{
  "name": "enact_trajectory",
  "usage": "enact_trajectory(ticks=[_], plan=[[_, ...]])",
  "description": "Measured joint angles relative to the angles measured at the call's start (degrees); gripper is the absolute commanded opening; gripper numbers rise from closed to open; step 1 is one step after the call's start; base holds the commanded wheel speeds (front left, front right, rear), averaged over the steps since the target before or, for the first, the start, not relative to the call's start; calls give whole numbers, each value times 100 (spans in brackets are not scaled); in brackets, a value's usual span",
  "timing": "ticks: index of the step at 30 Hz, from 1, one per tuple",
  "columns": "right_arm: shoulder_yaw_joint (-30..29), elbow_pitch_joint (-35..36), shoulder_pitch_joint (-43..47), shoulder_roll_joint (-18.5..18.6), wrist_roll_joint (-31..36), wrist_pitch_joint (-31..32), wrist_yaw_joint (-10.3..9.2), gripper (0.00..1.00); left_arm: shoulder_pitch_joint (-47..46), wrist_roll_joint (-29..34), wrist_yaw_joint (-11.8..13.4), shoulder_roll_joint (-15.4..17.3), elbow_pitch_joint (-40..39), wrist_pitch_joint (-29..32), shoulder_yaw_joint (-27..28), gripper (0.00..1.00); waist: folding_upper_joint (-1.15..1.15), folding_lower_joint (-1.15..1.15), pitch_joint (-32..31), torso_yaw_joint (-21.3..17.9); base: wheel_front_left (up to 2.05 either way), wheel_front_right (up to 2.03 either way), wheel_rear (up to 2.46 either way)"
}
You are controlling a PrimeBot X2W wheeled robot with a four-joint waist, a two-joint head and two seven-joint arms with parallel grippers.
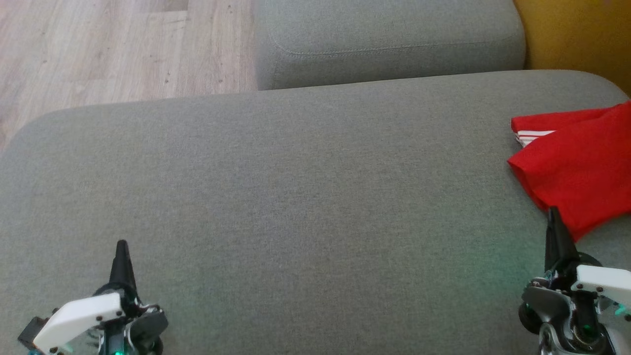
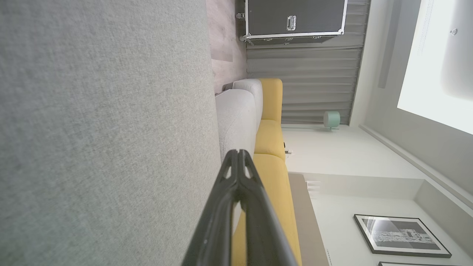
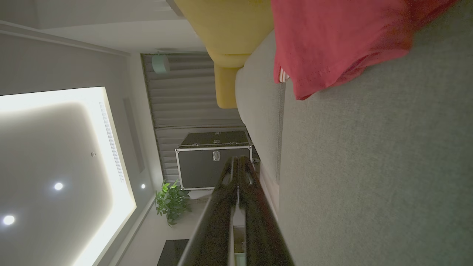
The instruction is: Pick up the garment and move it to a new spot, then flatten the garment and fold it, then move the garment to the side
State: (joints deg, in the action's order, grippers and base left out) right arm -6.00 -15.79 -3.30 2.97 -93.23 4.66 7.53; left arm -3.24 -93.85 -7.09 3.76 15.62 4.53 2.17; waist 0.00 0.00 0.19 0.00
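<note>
Red garment (image 1: pixel 581 162) is being left lying flat at the right side of the grey seat (image 1: pixel 296 197). Nearest, the left gripper (image 1: pixel 122 245) and the right gripper (image 1: pixel 552 213) are being held over the seat, each with its two fingers being pressed together on nothing. The right tip is being shown just beside the garment's near edge. Farther back, a grey cushion (image 1: pixel 389 39), a wood floor (image 1: pixel 98 49) and a yellow sofa back (image 1: pixel 577 29) are being seen.

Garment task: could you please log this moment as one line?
garment: red, right side of seat cushion | left gripper: shut, empty | right gripper: shut, empty, near garment
</note>
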Motion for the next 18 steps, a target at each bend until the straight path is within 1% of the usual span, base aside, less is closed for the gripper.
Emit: enact_trajectory(ticks=[18], plan=[[-26, 0, 0, -1, 1, 47, 0, 0, 0, 5, 0, -23, 0, 45, 67, 0, 0, 0, -1, 0, 0, 0, 0]])
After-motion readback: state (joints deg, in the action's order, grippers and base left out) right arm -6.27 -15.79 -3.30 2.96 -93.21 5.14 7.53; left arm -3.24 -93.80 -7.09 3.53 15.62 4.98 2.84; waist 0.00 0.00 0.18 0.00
